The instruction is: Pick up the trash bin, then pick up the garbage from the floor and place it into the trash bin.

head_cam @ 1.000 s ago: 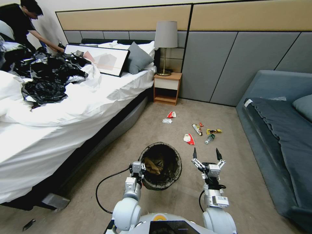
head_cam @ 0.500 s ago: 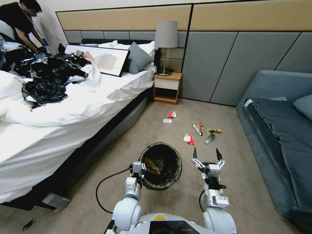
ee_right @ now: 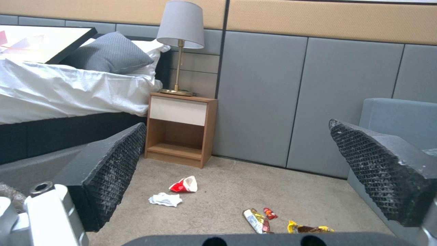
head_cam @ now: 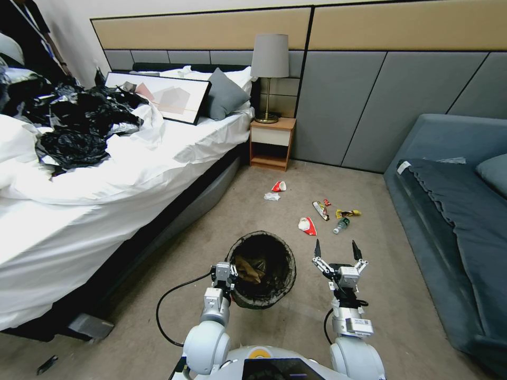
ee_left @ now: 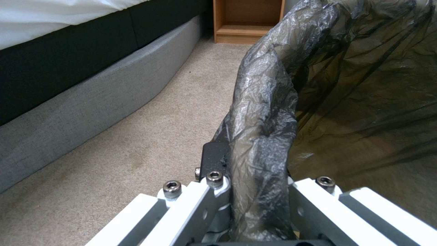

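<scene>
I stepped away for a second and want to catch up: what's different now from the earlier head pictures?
Nothing of the task has visibly moved. The left gripper stays shut on the trash bin rim, the right gripper still hangs open beside it, and the garbage lies where it did. A person by the bed has shifted left.

Crinkled glossy plastic lines the trash bin (head_cam: pixel 261 269); matt carpet (head_cam: pixel 222 221), wooden nightstand (head_cam: pixel 271 142).

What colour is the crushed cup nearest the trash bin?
Red and white, lying beyond the trash bin; head view shows it best.
</scene>
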Robot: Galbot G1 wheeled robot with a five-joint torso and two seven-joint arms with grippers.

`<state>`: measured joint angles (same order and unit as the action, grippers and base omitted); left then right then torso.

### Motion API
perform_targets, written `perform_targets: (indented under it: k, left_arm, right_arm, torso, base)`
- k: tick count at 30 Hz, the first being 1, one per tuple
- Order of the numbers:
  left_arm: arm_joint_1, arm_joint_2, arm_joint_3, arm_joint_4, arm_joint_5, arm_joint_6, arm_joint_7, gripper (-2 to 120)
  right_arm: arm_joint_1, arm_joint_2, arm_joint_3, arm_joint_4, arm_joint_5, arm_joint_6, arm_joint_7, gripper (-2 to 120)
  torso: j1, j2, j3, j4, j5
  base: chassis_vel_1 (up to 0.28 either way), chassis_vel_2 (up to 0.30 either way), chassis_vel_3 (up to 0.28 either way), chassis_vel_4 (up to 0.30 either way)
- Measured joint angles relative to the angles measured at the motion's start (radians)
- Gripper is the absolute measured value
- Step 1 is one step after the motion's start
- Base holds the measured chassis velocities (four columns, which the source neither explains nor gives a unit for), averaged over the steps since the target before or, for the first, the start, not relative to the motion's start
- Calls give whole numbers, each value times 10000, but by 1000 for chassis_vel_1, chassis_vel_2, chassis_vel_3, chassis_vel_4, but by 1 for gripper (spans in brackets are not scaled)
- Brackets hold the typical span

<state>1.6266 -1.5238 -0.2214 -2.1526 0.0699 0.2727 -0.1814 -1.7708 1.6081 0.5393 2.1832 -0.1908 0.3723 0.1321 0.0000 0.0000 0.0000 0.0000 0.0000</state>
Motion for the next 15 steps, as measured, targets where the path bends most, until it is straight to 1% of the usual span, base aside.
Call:
perform_targets:
  k: [4, 12, 15]
  left_arm:
    - [0, -1, -7, 0, 2, -1, 1, 1]
    - [11, 14, -20, -3, 6, -14, 2, 1]
    - [13, 20, -23, -9, 7, -16, 2, 1]
  right_arm:
    - [-1, 0, 3, 0, 1, -7, 13, 100]
    - [12, 0, 10, -15, -7, -6, 19, 100]
    - [7, 0, 13, -14, -4, -6, 21, 100]
  torso:
    - [0, 0, 0, 0, 0]
    - [-1, 0, 0, 0, 0]
    - [-1, 0, -1, 0, 0]
  base:
    - [-88, 61, 62, -60]
    - [-115, 117, 136, -105]
    - [-115, 87, 93, -84]
